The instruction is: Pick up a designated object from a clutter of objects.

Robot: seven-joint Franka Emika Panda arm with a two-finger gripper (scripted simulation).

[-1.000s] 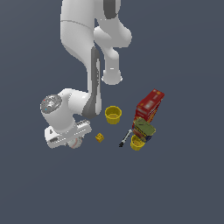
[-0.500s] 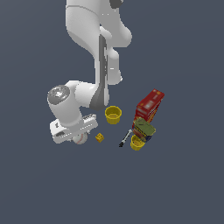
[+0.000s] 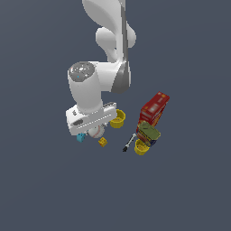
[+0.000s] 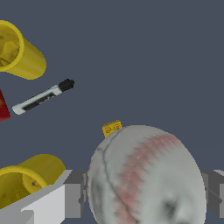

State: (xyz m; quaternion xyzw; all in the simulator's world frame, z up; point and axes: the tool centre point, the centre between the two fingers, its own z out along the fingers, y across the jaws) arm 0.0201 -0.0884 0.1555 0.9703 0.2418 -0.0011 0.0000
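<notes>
The baseball [image 3: 95, 132], white with faint red stitching, sits between the fingers of my gripper [image 3: 94, 128], just under the white hand. In the wrist view the baseball [image 4: 144, 175] fills the gap, with a grey finger [image 4: 73, 194] against one side and the other finger [image 4: 214, 192] against the opposite side. The gripper [image 4: 144, 197] is shut on it. I cannot tell whether the ball is off the floor. The cyan brick [image 3: 80, 137] lies just to the exterior view's left of the ball, and the tiny yellow block [image 3: 103, 142] [image 4: 112, 127] lies close on its other side.
A yellow cup [image 3: 118, 119] [image 4: 26, 179] stands right beside the hand. To the exterior view's right are a dark marker [image 3: 129, 142] [image 4: 43, 97], a second yellow cup [image 3: 141, 147] [image 4: 19, 51], a green can [image 3: 149, 131] and the tall red box [image 3: 154, 112].
The hand has shifted toward the exterior view's right and a little up, and the arm has swung upright. The baseball and the cyan brick now show below the hand.
</notes>
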